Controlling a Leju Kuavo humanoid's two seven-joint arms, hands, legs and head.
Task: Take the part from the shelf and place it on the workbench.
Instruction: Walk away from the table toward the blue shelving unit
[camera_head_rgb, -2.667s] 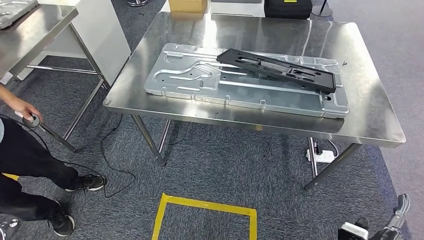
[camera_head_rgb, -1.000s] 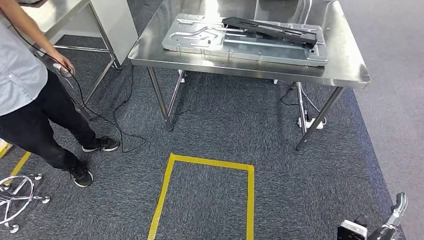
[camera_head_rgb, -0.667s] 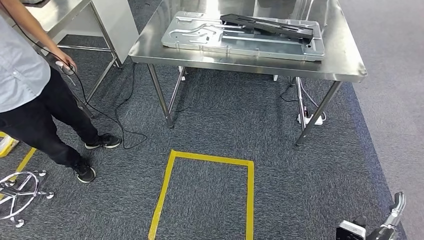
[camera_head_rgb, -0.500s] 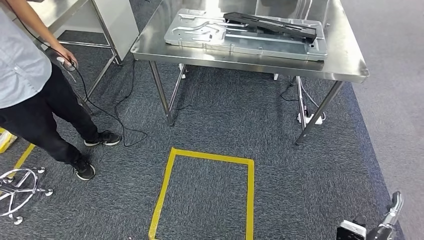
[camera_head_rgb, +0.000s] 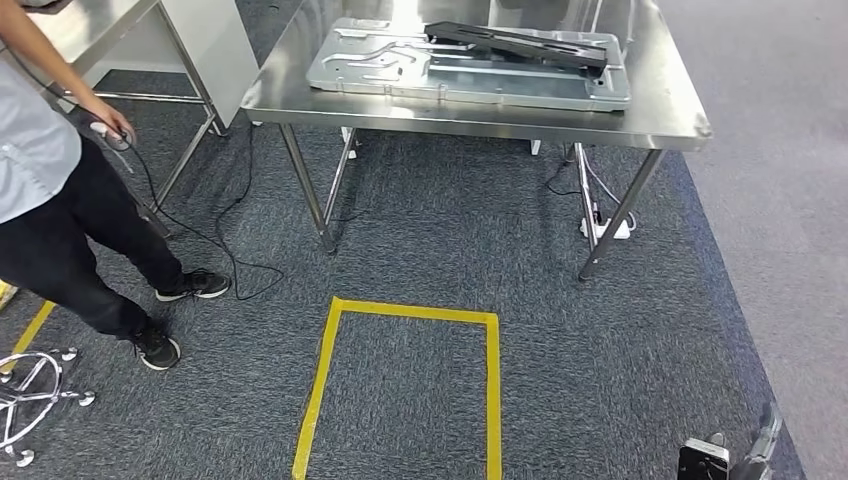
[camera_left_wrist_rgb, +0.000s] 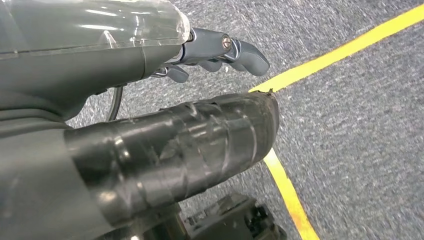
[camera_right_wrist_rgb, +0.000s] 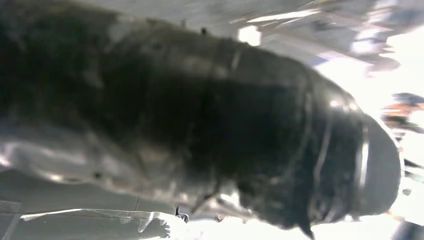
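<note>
A long black part (camera_head_rgb: 520, 42) lies across a silver stamped metal plate (camera_head_rgb: 380, 65) on the steel workbench (camera_head_rgb: 660, 110) at the far end of the head view. Both arms hang well short of the bench. My left hand (camera_left_wrist_rgb: 165, 115) hangs over grey carpet and a yellow tape line (camera_left_wrist_rgb: 320, 62), fingers apart and holding nothing. My right hand (camera_head_rgb: 745, 458) hangs low at the bottom right corner of the head view, one finger pointing up, nothing in it. The right wrist view is blurred and glaringly bright behind the thumb (camera_right_wrist_rgb: 210, 125).
A person (camera_head_rgb: 50, 230) in dark trousers stands at the left holding a corded controller (camera_head_rgb: 108, 133). A yellow tape square (camera_head_rgb: 318, 380) marks the carpet ahead. A chair base (camera_head_rgb: 25, 405) sits bottom left, a second steel table (camera_head_rgb: 80, 25) top left, a power strip (camera_head_rgb: 605, 228) under the bench.
The camera has backed away from the workbench, so the bench now sits far and high in the picture. The person has come into fuller view. The black part stays on the plate.
</note>
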